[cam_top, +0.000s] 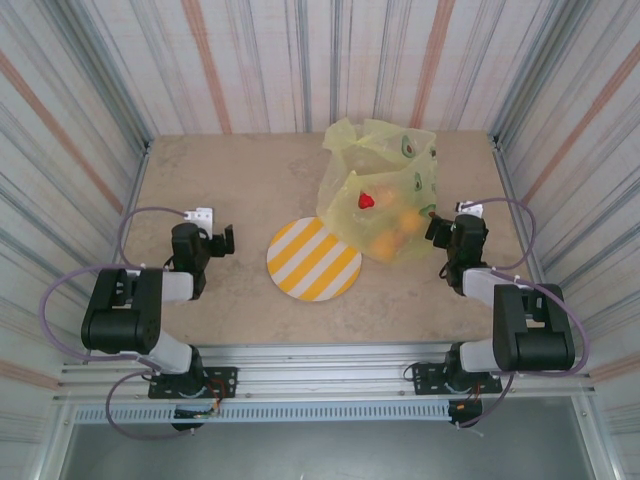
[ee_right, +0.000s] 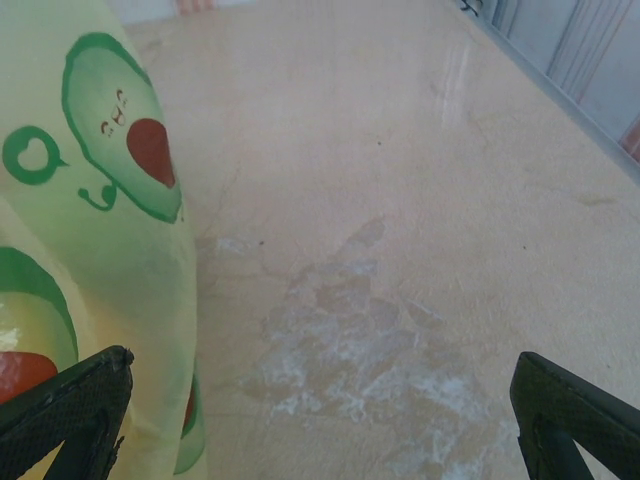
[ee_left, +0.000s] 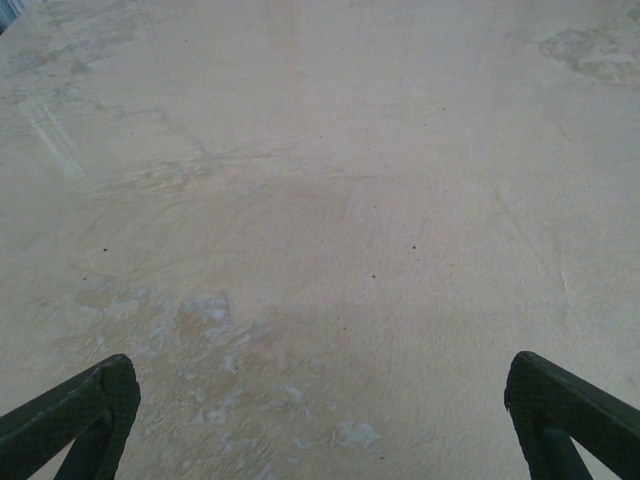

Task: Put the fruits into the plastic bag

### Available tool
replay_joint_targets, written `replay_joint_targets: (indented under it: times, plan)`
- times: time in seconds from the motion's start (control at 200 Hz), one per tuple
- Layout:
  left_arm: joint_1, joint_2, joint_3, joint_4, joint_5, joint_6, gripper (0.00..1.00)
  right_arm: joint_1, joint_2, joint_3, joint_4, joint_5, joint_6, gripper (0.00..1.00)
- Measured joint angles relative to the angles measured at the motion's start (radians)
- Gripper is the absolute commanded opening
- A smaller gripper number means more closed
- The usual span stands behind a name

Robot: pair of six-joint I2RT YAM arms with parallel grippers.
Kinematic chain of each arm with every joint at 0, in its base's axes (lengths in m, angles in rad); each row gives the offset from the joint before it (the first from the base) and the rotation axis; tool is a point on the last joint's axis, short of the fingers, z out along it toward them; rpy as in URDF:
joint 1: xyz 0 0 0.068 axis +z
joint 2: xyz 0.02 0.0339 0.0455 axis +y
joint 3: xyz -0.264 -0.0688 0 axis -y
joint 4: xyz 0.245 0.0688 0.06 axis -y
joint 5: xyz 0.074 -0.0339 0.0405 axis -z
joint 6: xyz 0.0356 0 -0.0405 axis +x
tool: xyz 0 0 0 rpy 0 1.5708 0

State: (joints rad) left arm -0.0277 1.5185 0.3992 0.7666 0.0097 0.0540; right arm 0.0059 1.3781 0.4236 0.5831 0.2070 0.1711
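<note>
The yellow-green plastic bag [cam_top: 385,190] with avocado prints lies at the back right of the table, its mouth up. Through its thin skin I see a red fruit [cam_top: 366,200] and orange fruits [cam_top: 400,224] lower down; the other fruits are hidden inside. In the right wrist view the bag [ee_right: 95,240] bulges in from the left, beside my left fingertip. My right gripper [cam_top: 436,228] stands open just right of the bag, nothing between its fingers. My left gripper [cam_top: 222,240] is open over bare table on the left.
A round yellow-and-white striped plate [cam_top: 313,259] lies bare at the table's middle, touching the bag's near edge. A small white bracket [cam_top: 203,214] sits by the left arm. Striped walls close in the table on three sides.
</note>
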Motion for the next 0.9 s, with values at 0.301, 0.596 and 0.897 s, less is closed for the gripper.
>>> replay_joint_targets:
  times: [0.301,0.596,0.897]
  plan:
    - [0.000,0.000,0.000,0.001,0.017,0.000,0.98,-0.064,0.114,-0.101,0.274,-0.056,0.000,0.99]
    - [0.000,0.000,0.000,0.001,0.017,0.000,0.99,-0.031,0.167,-0.061,0.274,-0.070,-0.024,0.99]
    - [0.000,0.000,0.000,0.001,0.017,0.002,0.99,-0.023,0.167,-0.060,0.277,-0.069,-0.027,0.99]
